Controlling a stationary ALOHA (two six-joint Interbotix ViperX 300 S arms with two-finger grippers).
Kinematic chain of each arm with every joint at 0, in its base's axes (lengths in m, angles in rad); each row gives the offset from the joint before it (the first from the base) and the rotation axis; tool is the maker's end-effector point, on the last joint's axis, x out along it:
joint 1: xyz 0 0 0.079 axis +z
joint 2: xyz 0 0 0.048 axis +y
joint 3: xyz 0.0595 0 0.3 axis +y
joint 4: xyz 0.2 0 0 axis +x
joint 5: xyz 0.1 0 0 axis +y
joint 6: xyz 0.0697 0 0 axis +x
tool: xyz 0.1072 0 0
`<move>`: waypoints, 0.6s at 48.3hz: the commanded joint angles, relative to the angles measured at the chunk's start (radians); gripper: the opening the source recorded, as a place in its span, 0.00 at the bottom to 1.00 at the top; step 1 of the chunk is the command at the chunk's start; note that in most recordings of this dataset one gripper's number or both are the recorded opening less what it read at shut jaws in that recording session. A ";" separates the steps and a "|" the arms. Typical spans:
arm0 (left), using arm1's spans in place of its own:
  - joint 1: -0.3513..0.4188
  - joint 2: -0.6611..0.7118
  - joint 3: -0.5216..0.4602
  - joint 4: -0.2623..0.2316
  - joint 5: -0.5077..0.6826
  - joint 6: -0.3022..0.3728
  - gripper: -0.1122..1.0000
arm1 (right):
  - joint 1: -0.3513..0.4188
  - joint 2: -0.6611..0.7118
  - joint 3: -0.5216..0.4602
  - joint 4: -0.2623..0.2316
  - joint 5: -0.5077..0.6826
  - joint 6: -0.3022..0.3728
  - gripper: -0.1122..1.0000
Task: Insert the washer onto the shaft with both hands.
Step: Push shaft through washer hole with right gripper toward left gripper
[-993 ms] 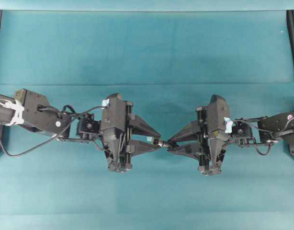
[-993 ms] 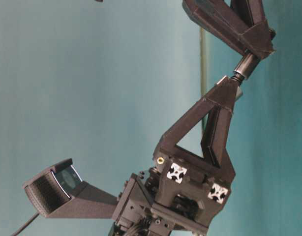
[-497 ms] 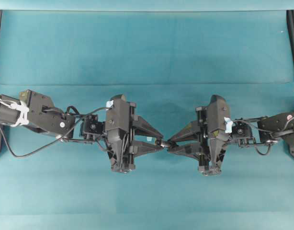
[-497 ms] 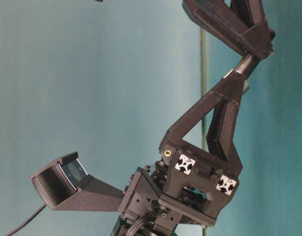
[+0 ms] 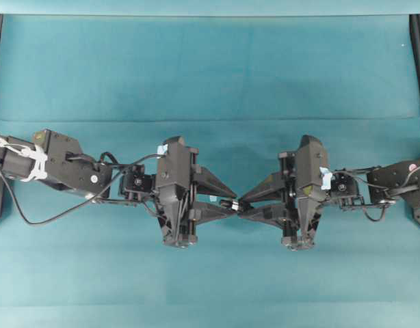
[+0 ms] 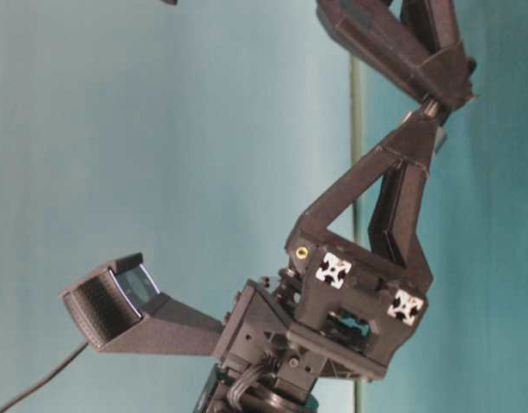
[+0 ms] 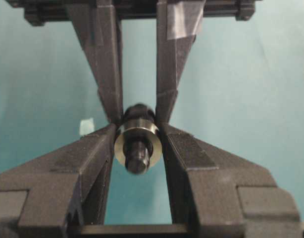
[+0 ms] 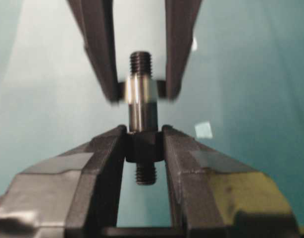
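At frame centre, the left gripper (image 7: pixel 138 148) clamps the small silvery metal washer (image 7: pixel 137 142), already threaded over the dark grey stepped shaft (image 8: pixel 141 106) pinched by the right gripper (image 8: pixel 142 144). Next: seat fully, then release.

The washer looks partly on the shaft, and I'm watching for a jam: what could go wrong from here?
1. The washer is pinched only at its rim by the left gripper; it could tilt and bind on the shaft.
2. The right gripper holds the shaft by a short dark section, so a push might slide or pivot it.
3. Both fingertip pairs nearly meet; they may collide before the washer seats.
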 commanded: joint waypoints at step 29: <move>-0.002 0.008 -0.038 0.003 0.035 0.008 0.43 | 0.003 -0.005 -0.018 0.000 -0.003 0.002 0.10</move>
